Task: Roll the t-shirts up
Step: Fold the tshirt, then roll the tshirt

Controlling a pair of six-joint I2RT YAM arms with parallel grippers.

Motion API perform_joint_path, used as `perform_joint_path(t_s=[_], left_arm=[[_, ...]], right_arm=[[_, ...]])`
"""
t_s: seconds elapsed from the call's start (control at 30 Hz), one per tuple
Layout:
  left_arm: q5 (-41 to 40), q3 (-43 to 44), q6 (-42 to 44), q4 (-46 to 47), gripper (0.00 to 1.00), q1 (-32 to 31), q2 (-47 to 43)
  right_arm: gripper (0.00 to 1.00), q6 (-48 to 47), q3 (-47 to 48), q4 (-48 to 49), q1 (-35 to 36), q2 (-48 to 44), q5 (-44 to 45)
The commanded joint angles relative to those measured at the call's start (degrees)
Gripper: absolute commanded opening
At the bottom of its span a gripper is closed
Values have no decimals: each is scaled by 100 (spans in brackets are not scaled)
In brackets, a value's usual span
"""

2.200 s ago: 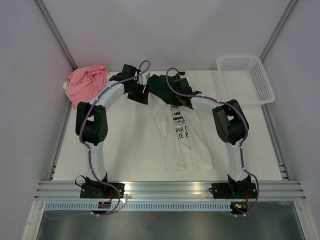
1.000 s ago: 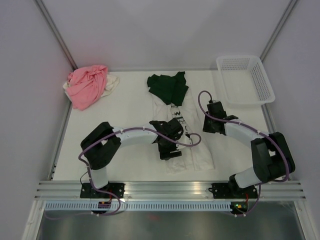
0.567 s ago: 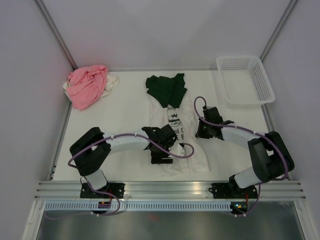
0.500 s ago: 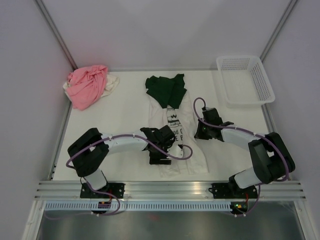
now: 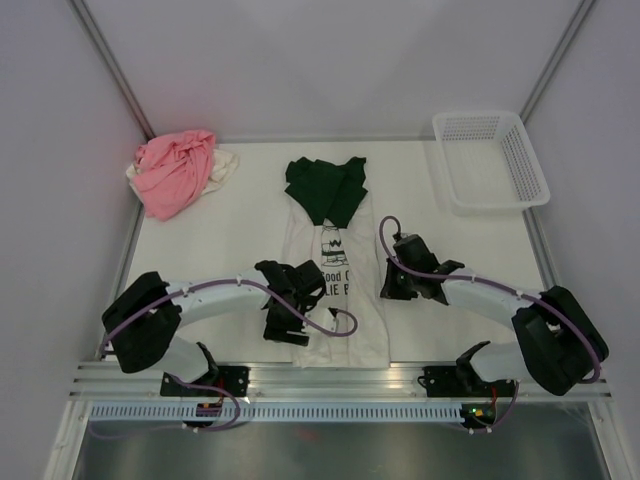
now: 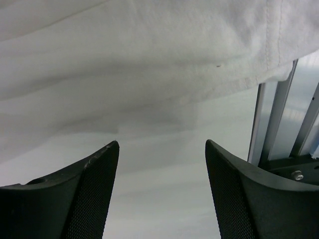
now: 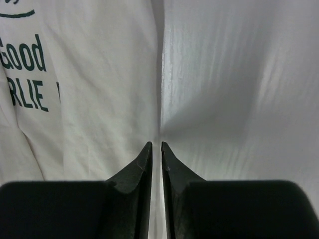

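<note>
Printed cream t-shirt [image 5: 337, 290]: lies flat on the white table [image 5: 220, 250] as a long narrow strip, with the dark green cartoon and lettering facing up.
Dark green sleeves: part of the printed cream t-shirt, folded in at its far end.
Pink t-shirt [image 5: 175, 170]: bunched well off to the far left of the printed cream t-shirt.
Plain cream t-shirt [image 5: 226, 163]: peeks out from under the pink one.
Left gripper [image 6: 162, 147]: low at the near left side of the printed cream t-shirt. Its jaws stand wide apart with nothing between them, and the shirt's hem lies just ahead.
Right gripper [image 7: 156, 145]: at the right edge of the printed cream t-shirt. Its jaws are drawn to a thin slit, nipping that edge.
Aluminium rail [image 6: 279, 124]: just beyond the near hem of the printed cream t-shirt.
White mesh basket [image 5: 530, 165]: well off to the far right of the printed cream t-shirt.
</note>
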Motion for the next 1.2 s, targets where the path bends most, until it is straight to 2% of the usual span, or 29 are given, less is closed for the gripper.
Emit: perform_joint_path(t_s=[0.0,0.1,0.23,0.37,0.43,0.57,0.63,0.67,0.73,0.87,0.93,0.97,1.0,1.07,1.1,1.17], left_arm=[[-168,205,142,-477,75,18,-279],[-326,327,-25,-626,75,18,-358],[-476,512,-193,-1179,73,18,-699],[-310,389,369,-1312,73,9,-1464],[144,477,668,-1129,73,9,-1754],[1034,443,459,-452,70,-244,-1826],[1123,145,335,-197,70,-552,-1870],[1062,-257,335,187,70,-919,-1957],[913,-664,405,628,70,-1229,-2028],[764,-1166,781,1359,70,-1362,-1818],[614,-1298,1028,1456,69,-1362,-1765],[579,-1412,1160,1578,70,-1362,-1738],[535,-1456,1161,1649,70,-1354,-1721],[526,-1465,1065,1790,70,-1345,-1694],[543,-1465,1047,1869,70,-1345,-1694],[604,-1483,994,1878,70,-1327,-1703]], right_arm=[[18,-482,474,-760,-15,-377,717],[22,-871,930,-1227,-24,-763,886],[31,-1626,1573,-1905,-15,-1246,859],[44,-2066,1548,-2099,-15,-1897,719],[52,-2338,1504,-1994,-15,-2274,667],[57,-2743,1241,-733,-15,-2960,421],[59,-3119,751,-108,-15,-3365,-68],[59,-3392,556,-26,-15,-3505,-281],[59,-3901,91,19,-6,-3857,-703],[61,-5472,219,-770,64,-4166,-1687],[62,-6273,501,-1490,100,-4192,-1838],[60,-7147,563,-1771,108,-4123,-1969],[59,-7565,598,-2366,152,-4070,-2005],[54,-8217,546,-2835,344,-3877,-2023],[53,-8515,450,-3012,668,-3824,-2058],[53,-8728,300,-3215,1012,-3709,-2015]])
